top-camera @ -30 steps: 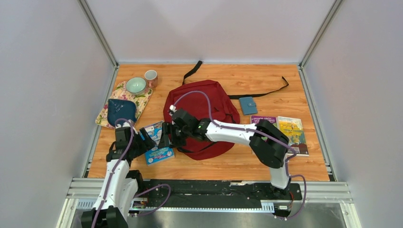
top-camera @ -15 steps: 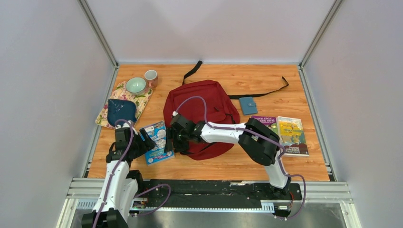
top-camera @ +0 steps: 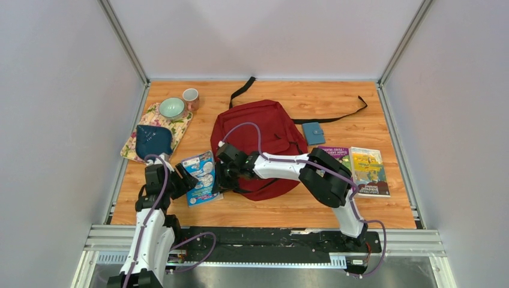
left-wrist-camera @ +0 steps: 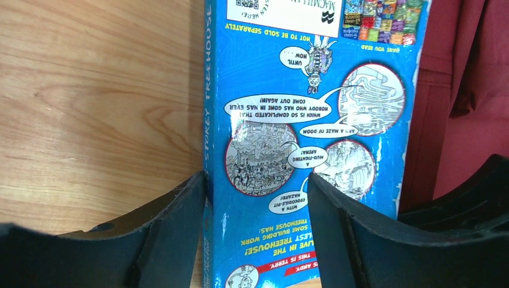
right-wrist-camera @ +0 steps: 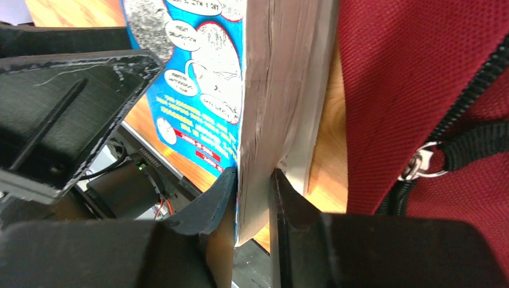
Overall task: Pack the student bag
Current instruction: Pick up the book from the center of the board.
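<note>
We are counting one red backpack [top-camera: 258,129], three books [top-camera: 367,165], two hands. Our right hand [right-wrist-camera: 255,180] is pinching the blue paperback [left-wrist-camera: 300,120] by its pages, the backpack lying just beside it; our left hand [left-wrist-camera: 257,177] is gaping open at the cover.

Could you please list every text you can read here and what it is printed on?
"NOT TO BE SOLD SEPARATELY": blue book, back cover.
"STOREY TREEHOUSE": its spine.
"AND A MAZE OF DOOM": bubble on that cover.
"A MUD-FIGHTING ARENA!": another bubble.
Yellow book and purple book: covers too small to read.
</note>
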